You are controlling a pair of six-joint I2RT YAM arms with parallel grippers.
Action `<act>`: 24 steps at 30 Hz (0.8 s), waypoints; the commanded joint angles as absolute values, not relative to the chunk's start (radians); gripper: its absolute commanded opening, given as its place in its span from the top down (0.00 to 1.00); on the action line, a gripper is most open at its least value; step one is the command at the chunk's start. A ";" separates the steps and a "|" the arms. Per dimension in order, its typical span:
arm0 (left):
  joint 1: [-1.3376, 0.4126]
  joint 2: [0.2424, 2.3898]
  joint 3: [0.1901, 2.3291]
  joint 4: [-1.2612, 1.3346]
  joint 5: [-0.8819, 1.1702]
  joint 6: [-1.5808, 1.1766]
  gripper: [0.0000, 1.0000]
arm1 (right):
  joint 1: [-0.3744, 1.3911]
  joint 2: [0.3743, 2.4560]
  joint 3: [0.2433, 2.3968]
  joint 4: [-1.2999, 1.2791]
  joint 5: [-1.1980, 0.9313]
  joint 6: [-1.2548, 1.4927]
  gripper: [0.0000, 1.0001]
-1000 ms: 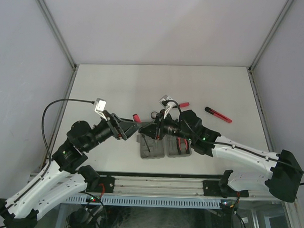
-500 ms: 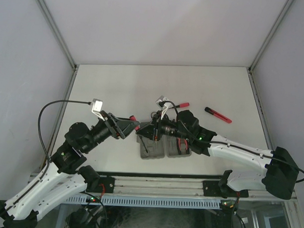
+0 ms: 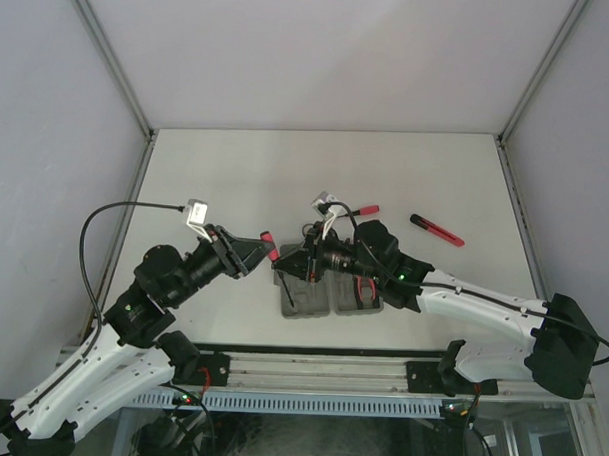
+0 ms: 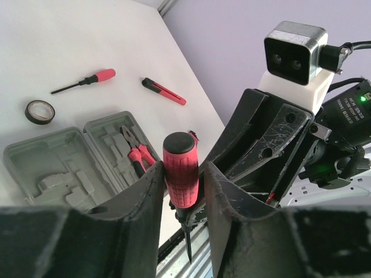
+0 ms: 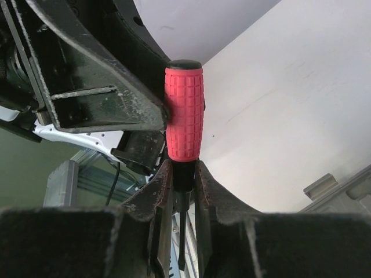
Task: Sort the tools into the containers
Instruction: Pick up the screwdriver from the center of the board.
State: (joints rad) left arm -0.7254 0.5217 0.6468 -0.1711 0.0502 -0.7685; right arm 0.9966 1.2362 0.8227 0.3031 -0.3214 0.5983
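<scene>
Gripping one red-handled screwdriver (image 4: 181, 171) at two places along its length, lifted clear of the bench (image 3: 216, 175) and slanting over the left half of the grey case (image 3: 312, 303), with the handle poking out past the case's far left corner.

Clamping the left pincer (image 4: 184, 172) on the ribbed red handle, one finger pressing against each side of it.

Pinching with the right pincer (image 5: 184, 174) lower down, jaws nearly together around the black neck just under the handle, the bare shaft running on between them toward the case.

Lying open on the bench, hinged halves side by side, moulded recesses facing up in both.

Sitting in a recess of the case's right half: red-handled pliers (image 4: 136, 153).

Resting on the bench just beyond the case's far edge: a second screwdriver (image 4: 87, 80), with a red handle and a thin dark shaft, past the right half, and a black ring (image 4: 39, 111), lying flat, past the left half.

Lying well apart from the case, beyond it and off to its right: a slim red-black stick tool (image 3: 437, 230).
</scene>
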 commanded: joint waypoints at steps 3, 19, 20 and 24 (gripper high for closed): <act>-0.732 0.515 0.634 -0.138 0.042 -0.785 0.69 | 1.006 1.214 0.857 0.341 -0.321 0.592 1.00; -0.732 0.528 0.638 -0.169 0.031 -0.790 0.98 | 1.009 1.210 0.857 0.333 -0.316 0.592 1.00; -0.732 0.529 0.639 -0.170 0.032 -0.789 0.99 | 1.010 1.210 0.857 0.331 -0.316 0.590 1.00; -0.732 0.529 0.649 -0.184 0.028 -0.779 1.00 | 1.011 1.205 0.857 0.308 -0.296 0.580 0.83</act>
State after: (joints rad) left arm -0.7254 0.5293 0.6468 -0.1833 0.0345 -0.7788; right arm 0.9977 1.2362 0.8227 0.2920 -0.3164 0.5980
